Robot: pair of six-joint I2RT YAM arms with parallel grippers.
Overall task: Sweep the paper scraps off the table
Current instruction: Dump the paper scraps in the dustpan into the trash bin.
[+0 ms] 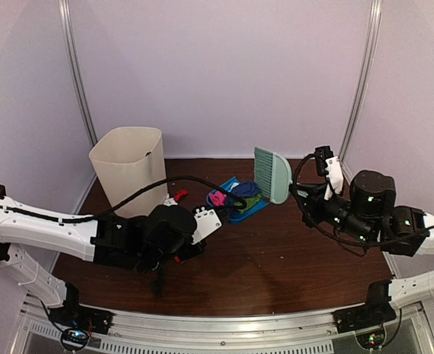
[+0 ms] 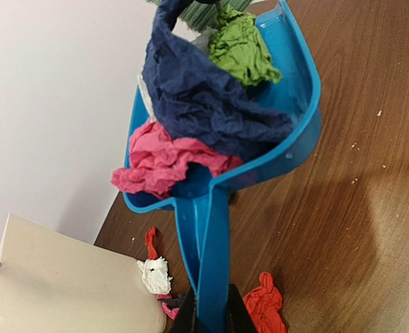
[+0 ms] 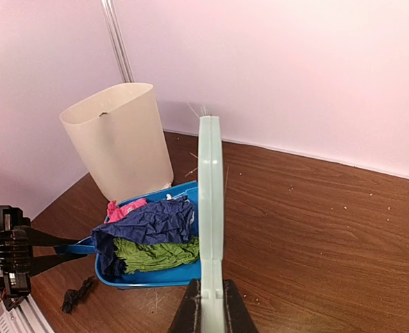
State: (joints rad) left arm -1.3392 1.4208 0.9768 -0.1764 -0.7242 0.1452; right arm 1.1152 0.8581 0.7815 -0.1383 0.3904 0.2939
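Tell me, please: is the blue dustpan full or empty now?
Full. Crumpled paper scraps, dark blue, green and pink, fill the dustpan; the pink one reaches over its rim.

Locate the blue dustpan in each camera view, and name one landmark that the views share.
Top external: dustpan at centre, right of the cream bin.
Left wrist: dustpan fills the middle, handle running down.
Right wrist: dustpan lower left, beside the brush.
Shared landmark: the cream bin.

table (image 1: 290, 258): brown wood | on it: cream bin (image 1: 128, 169) | paper scraps (image 2: 263, 305): red, white, near bin
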